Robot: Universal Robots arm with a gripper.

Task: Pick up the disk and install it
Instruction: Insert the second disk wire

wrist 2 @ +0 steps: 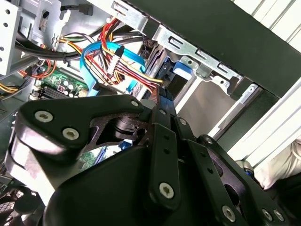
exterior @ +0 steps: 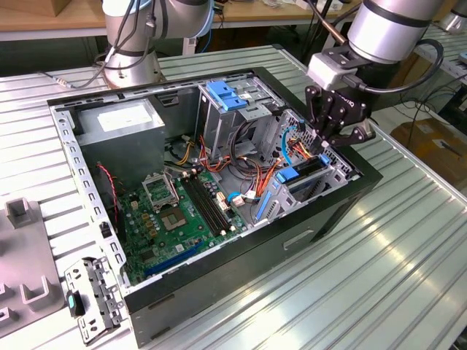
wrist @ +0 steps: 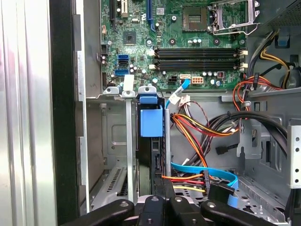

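A ribbed metal worktop (exterior: 408,240) of long silver slats runs across the scene and catches bright glare on the near side at the exterior view's right. Beyond its far edge stands a wooden bench (exterior: 44,22) with a dark gap beneath it. At the far right, past the worktop's edge, a brown cardboard box (exterior: 434,146) sits low on the floor. On the near left lies a grey moulded tray (exterior: 22,270). The light is even and bright.

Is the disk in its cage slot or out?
In: the disk stands edge-on in the drive cage, with the gripper just above.
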